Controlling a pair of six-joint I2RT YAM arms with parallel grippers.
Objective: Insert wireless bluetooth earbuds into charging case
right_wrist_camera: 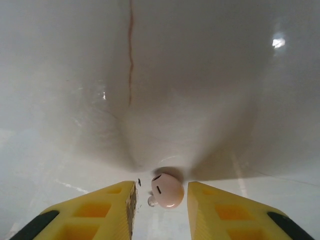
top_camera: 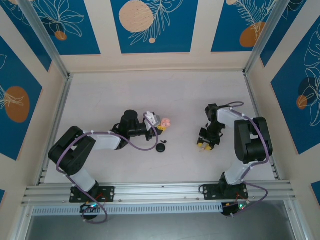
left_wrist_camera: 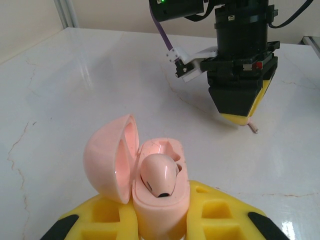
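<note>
The left gripper [top_camera: 161, 127] is clenched on a pale pink egg-shaped plastic charging case [left_wrist_camera: 161, 200], its yellow fingers [left_wrist_camera: 102, 216] pressing the base from either side. The case's domed lid [left_wrist_camera: 110, 157] stands open to the left. One pale pink comma-shaped earbud [left_wrist_camera: 159, 175] sits in a socket of the case; the socket beside it is bare. The right gripper [top_camera: 205, 145] points straight down at the white marbled tabletop [top_camera: 125, 95], well apart from the left. A second pale pink earbud [right_wrist_camera: 167, 190] lies on the tabletop between its yellow fingers [right_wrist_camera: 105, 210], which stand slightly apart from it, closing. A small black round object [top_camera: 160, 148] rests near the left gripper.
</note>
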